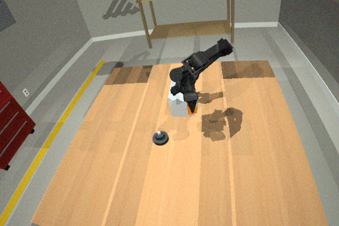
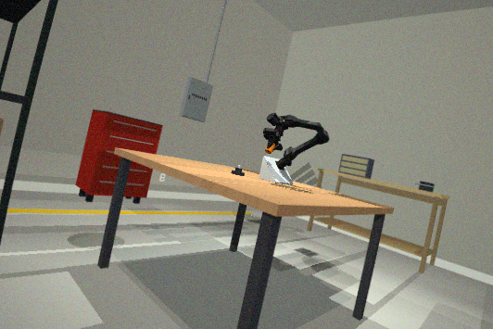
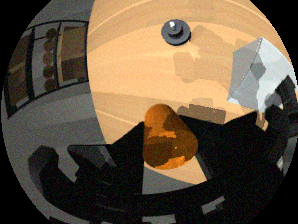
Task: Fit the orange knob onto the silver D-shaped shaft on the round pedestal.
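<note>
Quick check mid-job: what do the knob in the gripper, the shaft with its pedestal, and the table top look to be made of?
Knob: looks like matte orange plastic, even colour, no glints.
Shaft: probably bare metal, a pale silvery tip with a bright highlight.
Pedestal: dark grey, dull; painted metal or plastic, hard to tell.
Table top: light wood, with plank seams and lengthwise grain streaks.
</note>
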`<state>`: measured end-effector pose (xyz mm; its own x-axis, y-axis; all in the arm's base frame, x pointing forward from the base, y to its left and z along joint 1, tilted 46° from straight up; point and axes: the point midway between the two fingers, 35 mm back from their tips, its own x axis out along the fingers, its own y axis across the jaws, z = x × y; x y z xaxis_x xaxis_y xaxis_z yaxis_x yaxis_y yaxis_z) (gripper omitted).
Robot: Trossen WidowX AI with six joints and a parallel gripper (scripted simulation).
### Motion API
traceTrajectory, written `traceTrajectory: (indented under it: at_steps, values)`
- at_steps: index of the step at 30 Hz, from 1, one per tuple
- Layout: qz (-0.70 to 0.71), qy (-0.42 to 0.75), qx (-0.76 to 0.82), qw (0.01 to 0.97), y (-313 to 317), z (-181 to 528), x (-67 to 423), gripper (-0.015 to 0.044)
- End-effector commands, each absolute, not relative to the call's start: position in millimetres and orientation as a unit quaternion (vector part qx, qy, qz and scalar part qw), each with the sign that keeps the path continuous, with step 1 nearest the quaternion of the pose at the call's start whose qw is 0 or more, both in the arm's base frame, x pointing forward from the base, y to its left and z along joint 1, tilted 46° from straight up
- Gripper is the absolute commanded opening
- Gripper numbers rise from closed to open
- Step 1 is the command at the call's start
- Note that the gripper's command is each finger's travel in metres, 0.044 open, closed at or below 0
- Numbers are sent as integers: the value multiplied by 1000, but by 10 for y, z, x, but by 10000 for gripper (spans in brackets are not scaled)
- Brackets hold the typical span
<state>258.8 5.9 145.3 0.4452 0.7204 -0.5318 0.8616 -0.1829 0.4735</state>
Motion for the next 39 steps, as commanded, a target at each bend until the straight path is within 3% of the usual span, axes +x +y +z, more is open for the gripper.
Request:
traceTrajectory:
  at_steps: [1, 18, 39]
  values:
    - [-111, 555, 736, 373, 111, 1410, 2623, 0]
    - [-178, 694, 606, 346, 383, 1209, 2699, 0]
    - [-181, 695, 601, 352, 951, 584, 2801, 0]
